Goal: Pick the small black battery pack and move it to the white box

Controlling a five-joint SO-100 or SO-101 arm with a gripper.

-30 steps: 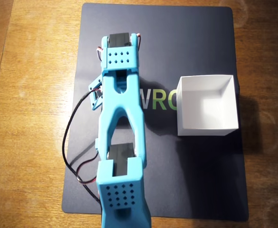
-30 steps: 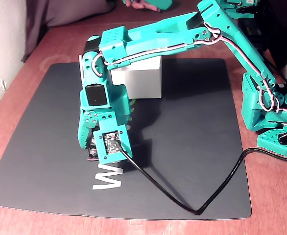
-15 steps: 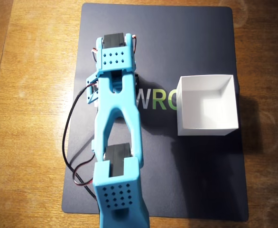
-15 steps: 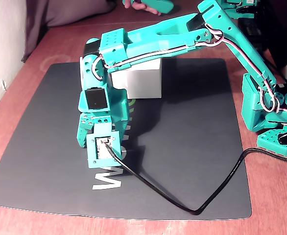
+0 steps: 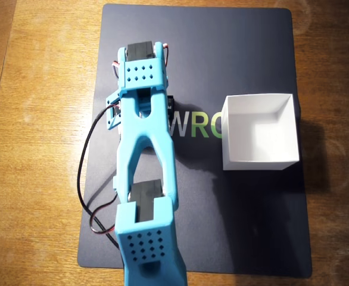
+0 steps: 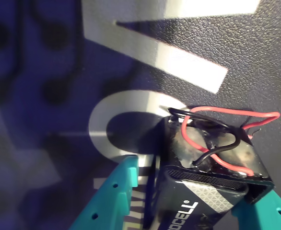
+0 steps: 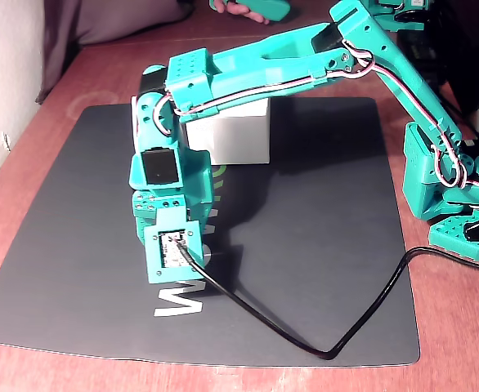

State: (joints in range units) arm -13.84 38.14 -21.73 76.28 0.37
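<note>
The hand (image 6: 198, 201) is closing on the small black battery pack (image 6: 212, 184) between its teal fingers (image 6: 114, 199). Since the earlier frame the arm has shifted slightly left in the overhead view, away from the white box (image 5: 259, 131).

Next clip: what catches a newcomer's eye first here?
The long turquoise arm stretching over the dark mat dominates the overhead view, with the empty white box to its right. In the wrist view, the claw has its fingers on either side of the small black battery pack, red wires looping off its end.
</note>
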